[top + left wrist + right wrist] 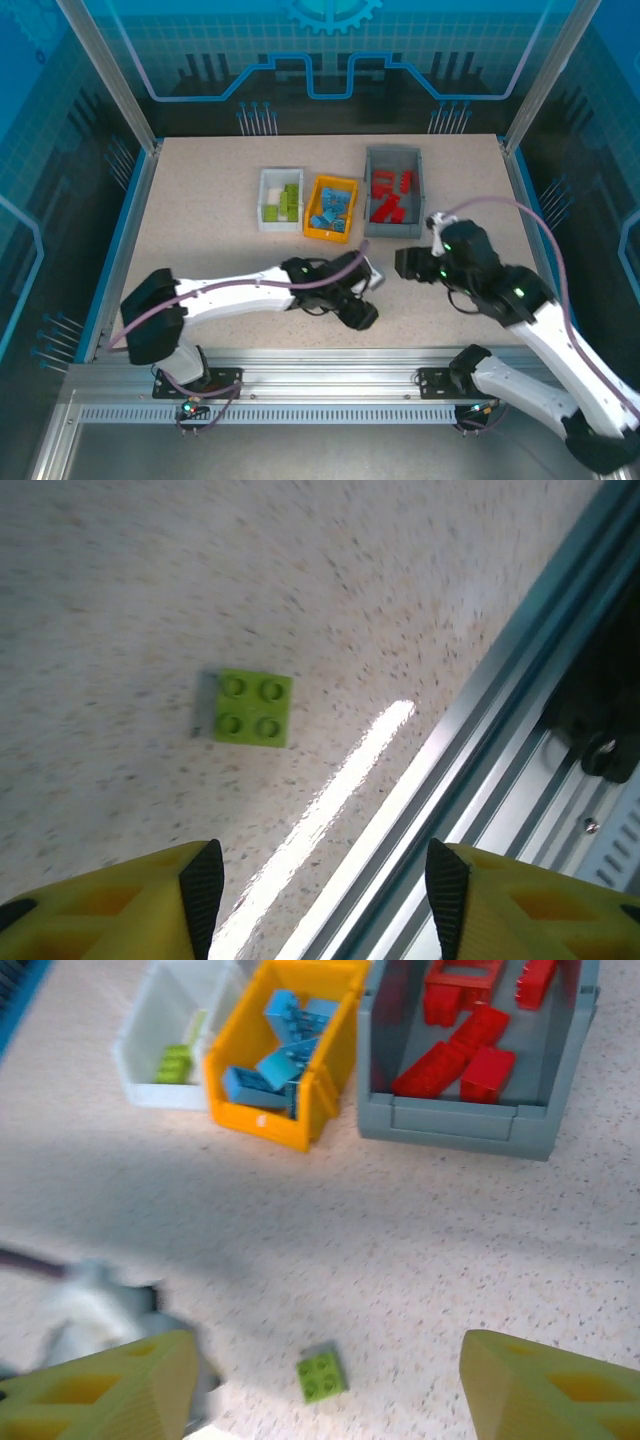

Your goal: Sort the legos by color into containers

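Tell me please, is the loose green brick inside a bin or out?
Out: the green brick lies studs-up on the table, apart from the white bin.

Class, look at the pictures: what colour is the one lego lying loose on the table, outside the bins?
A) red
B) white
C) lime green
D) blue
C: the loose brick on the table is lime green, with four studs.

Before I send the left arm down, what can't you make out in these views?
Right wrist view: white bin and grey bin run off the top edge; their far ends are unseen.
Top view: blue legos in the orange bin are piled and too small to count.
Left wrist view: the left gripper is cut off by the bottom edge behind its fingertips.
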Robot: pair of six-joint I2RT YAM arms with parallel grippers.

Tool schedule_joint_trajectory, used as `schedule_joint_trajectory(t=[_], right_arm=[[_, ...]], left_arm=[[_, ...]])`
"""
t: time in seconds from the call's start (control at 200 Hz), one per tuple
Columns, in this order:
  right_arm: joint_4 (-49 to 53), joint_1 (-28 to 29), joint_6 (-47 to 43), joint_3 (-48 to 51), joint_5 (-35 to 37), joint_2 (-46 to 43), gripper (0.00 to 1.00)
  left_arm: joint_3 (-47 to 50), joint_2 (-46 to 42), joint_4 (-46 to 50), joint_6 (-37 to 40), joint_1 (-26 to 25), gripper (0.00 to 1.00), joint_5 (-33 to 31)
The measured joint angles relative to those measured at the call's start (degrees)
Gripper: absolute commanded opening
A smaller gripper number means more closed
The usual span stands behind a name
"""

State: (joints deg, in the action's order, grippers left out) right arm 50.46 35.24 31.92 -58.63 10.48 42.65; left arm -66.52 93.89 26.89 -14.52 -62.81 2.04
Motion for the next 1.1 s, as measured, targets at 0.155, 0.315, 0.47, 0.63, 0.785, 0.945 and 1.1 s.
schedule_joint_trajectory(t=[0.155, 0.315, 0.47, 0.63, 0.785, 0.945, 1.1], right_arm=[[3.76, 0.0, 1.81, -0.28, -5.55, -12.63, 0.79], [8.33, 0.0, 3.72, -0.35, -8.13, -18.05, 0.8], [10.25, 0.0, 5.14, -0.28, -9.18, -18.86, 0.79], [9.94, 0.0, 5.9, 0.35, -10.12, -18.78, 0.78], [9.53, 0.0, 6.29, 1.9, -10.99, -17.92, 0.78], [8.92, 0.0, 6.29, 2.01, -10.99, -17.2, 0.77], [7.98, 0.0, 6.27, 2.73, -11.17, -17.14, 0.76]], left_arm=[[-4.0, 8.41, 0.7, 5.27, -1.11, 0.65, -2.64], [-7.04, 13.92, 1.73, 8.7, -0.9, 0.66, -4.24], [-9.33, 17.11, 2.19, 10.6, -0.9, 0.68, -6.4], [-10.86, 19.06, 2.43, 11.32, -0.9, 0.66, -8.31], [-11.8, 20.81, 2.38, 11.69, -0.9, 0.6, -8.55], [-12.0, 22.12, 2.43, 11.93, -0.9, 0.39, -9.11], [-12.09, 22.08, 1.95, 11.47, -0.87, 0.33, -9.46]])
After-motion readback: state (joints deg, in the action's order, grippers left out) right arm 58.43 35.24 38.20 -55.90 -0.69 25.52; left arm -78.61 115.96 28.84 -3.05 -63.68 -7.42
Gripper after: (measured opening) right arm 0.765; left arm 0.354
